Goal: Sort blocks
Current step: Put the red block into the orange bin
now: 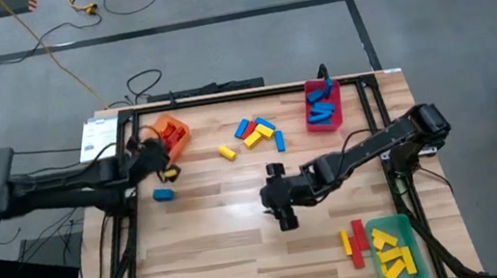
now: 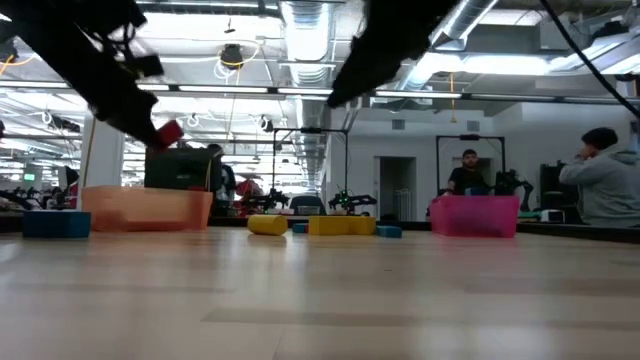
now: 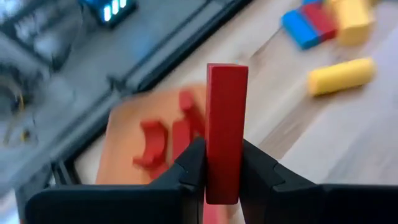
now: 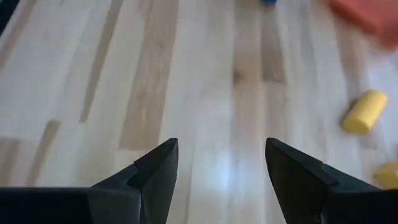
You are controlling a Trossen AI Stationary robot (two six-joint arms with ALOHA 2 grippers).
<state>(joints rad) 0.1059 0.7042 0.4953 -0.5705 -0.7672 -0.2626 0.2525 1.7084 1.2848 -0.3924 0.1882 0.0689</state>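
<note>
We hold a red block (image 3: 226, 130) tight in our left gripper (image 3: 222, 167), standing up between the fingers. It hangs by the orange bin (image 1: 171, 133), where other red pieces already lie, so we think it belongs there. Our right gripper (image 4: 221, 163) moves over bare wood in the middle of the table — jaws wide, nothing in them. More loose blocks (image 1: 257, 131) lie mixed nearby, and a blue one (image 1: 163, 195) sits alone. Nothing blocks the way.

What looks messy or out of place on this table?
Mostly the loose blocks. A mixed cluster lies unsorted mid-table, one blue block sits alone near the left edge, and a few red and yellow blocks lie beside the green bin, not in it. The left gripper holds a red block.
</note>
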